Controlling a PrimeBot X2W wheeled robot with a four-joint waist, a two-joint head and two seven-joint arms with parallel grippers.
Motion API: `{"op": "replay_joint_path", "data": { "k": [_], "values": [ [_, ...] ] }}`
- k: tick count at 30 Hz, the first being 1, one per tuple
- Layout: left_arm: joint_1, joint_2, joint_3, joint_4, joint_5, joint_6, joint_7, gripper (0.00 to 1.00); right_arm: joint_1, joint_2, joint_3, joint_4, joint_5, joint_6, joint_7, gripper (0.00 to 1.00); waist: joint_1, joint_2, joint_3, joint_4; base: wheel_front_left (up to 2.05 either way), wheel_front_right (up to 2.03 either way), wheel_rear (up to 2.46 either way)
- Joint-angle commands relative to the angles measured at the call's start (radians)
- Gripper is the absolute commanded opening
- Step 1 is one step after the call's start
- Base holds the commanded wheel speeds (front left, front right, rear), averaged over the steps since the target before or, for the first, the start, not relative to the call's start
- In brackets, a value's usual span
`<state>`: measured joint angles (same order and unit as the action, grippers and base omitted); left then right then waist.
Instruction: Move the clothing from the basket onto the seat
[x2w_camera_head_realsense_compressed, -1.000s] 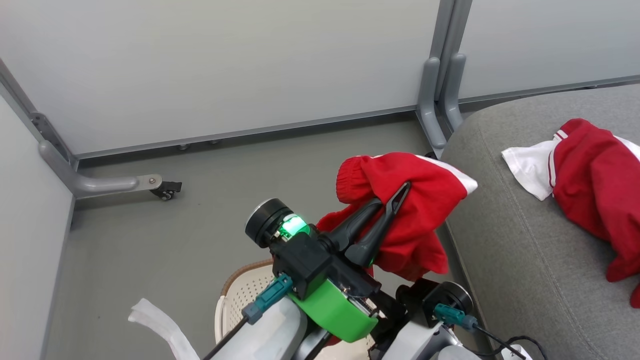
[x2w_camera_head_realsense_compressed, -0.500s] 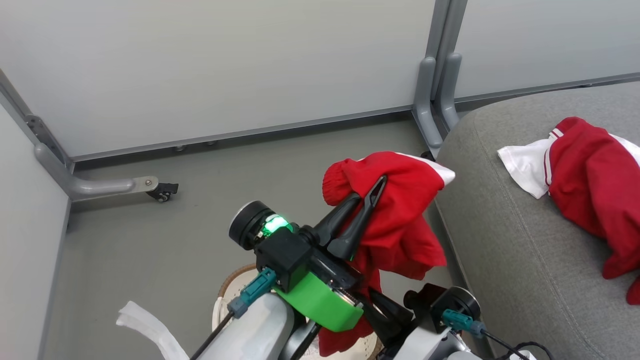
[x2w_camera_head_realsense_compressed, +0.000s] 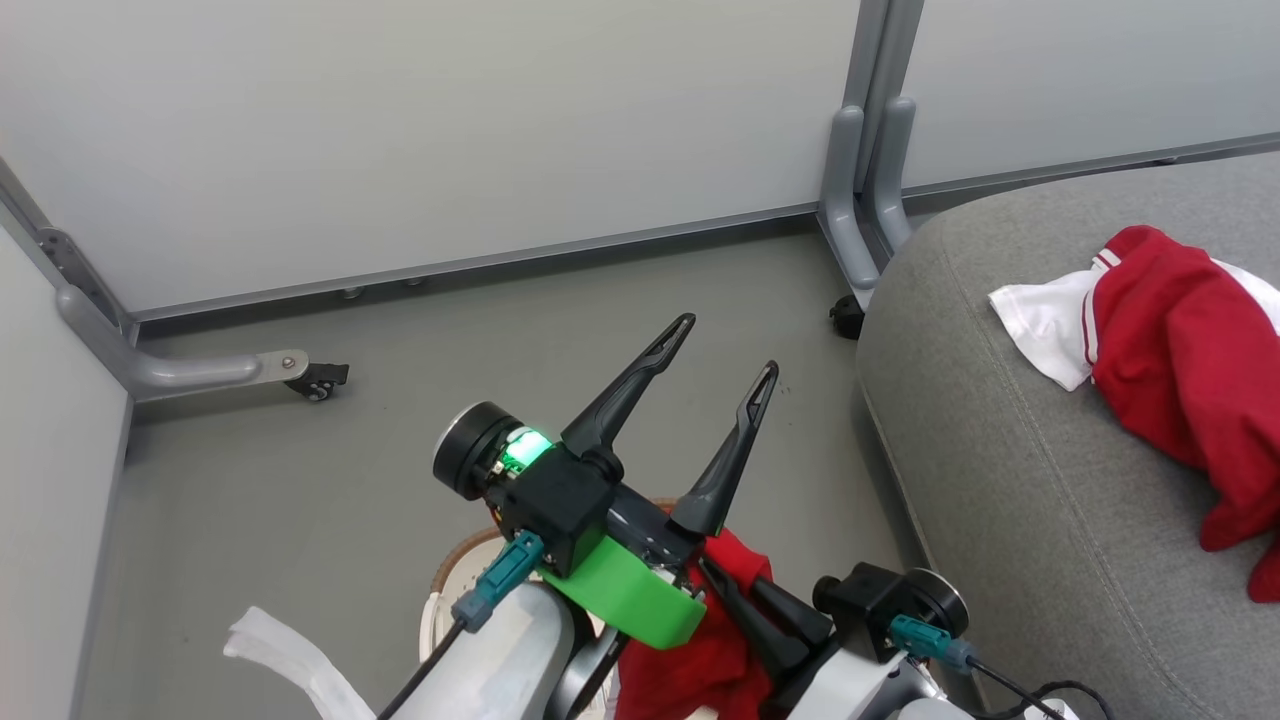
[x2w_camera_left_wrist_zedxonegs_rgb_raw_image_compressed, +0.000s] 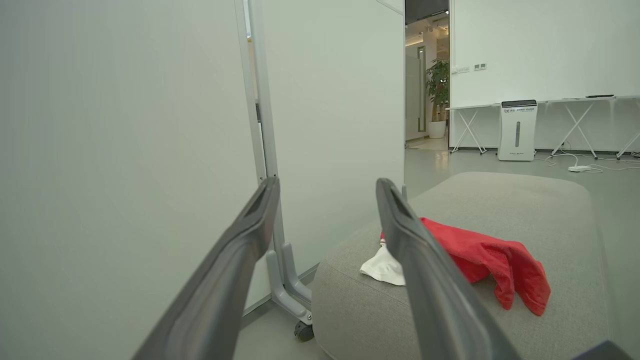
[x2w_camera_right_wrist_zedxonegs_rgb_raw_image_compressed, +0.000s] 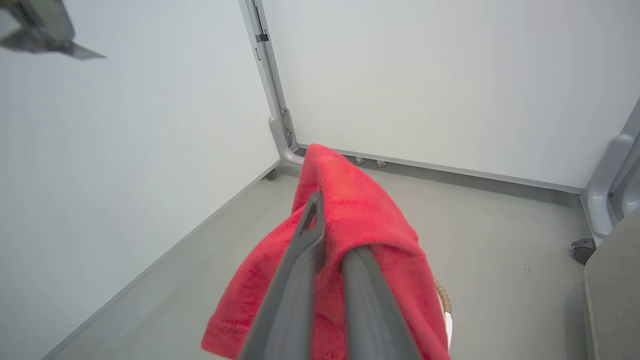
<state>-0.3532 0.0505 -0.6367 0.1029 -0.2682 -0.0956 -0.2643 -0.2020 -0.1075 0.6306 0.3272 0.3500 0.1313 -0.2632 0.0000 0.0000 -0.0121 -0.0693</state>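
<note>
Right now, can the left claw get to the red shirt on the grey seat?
Probably, with a stretch: the left claw is open and empty, and nothing stands between it and the red shirt on the seat.

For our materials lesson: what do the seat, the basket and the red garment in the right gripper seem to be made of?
Seat: grey woven upholstery fabric, matte; visible weave texture and a stitched seam.
Basket: probably cream plastic, perforated wall, with a brown woven-look rim.
Red garment: soft, thin, matte cloth; it drapes limply over the shut right gripper.
</note>
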Motion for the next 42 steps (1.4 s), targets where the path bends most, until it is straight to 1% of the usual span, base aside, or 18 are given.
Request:
{"op": "replay_joint_path", "data": {
  "k": [1,5,10,14,18,23,28,34,40,42],
  "values": [
    [0.016,0.000,0.005,0.005,0.009,0.001,0.000,1.00,0.001,-0.001,-0.003,-0.004,-0.008,-0.001,-0.002,0.00,0.0000,0.0000,0.001,0.000,0.00,0.00,0.00],
    [0.024,0.005,0.015,0.014,0.017,-0.002,0.000,1.00,-0.004,-0.008,-0.009,-0.005,-0.022,-0.001,-0.002,0.00,0.0000,0.0000,0.005,-0.003,0.00,0.00,0.00],
    [0.056,0.015,0.048,0.040,0.001,-0.002,0.000,1.00,-0.015,-0.019,-0.025,-0.032,-0.057,-0.001,-0.002,0.00,0.0000,0.0000,0.014,-0.019,0.00,0.00,0.00],
    [0.093,0.025,0.073,0.064,-0.012,-0.007,0.001,1.00,-0.023,-0.029,-0.056,-0.075,-0.084,-0.001,-0.002,0.00,0.0000,0.0000,0.028,-0.046,0.00,0.00,0.00],
    [0.136,0.039,0.095,0.070,0.005,-0.009,0.001,1.00,-0.037,-0.035,-0.115,-0.137,-0.125,-0.001,-0.002,0.00,0.0000,0.0000,0.051,-0.085,0.00,0.00,0.00],
    [0.183,0.054,0.121,0.069,0.038,-0.013,0.000,1.00,-0.053,-0.033,-0.192,-0.230,-0.179,-0.001,-0.002,0.00,0.0000,0.0000,0.095,-0.150,0.00,0.00,0.00],
    [0.230,0.058,0.136,0.048,0.065,-0.018,0.001,1.00,-0.037,-0.030,-0.258,-0.315,-0.218,-0.001,-0.002,0.00,0.0000,0.0000,0.122,-0.221,0.00,0.00,0.00],
    [0.261,0.077,0.138,0.019,0.094,-0.026,0.000,1.00,0.009,-0.016,-0.322,-0.405,-0.255,-0.001,-0.002,0.00,0.0000,0.0000,0.151,-0.334,0.00,0.00,0.00],
    [0.262,0.100,0.131,0.005,0.117,-0.032,0.000,1.00,0.058,0.014,-0.367,-0.462,-0.271,-0.001,-0.002,0.00,0.0000,0.0000,0.178,-0.463,0.00,0.00,0.00],
    [0.248,0.105,0.111,0.009,0.123,-0.034,0.000,1.00,0.082,0.019,-0.398,-0.476,-0.277,-0.001,-0.002,0.00,0.0000,0.0000,0.191,-0.487,0.00,0.00,0.00]
  ]
}}
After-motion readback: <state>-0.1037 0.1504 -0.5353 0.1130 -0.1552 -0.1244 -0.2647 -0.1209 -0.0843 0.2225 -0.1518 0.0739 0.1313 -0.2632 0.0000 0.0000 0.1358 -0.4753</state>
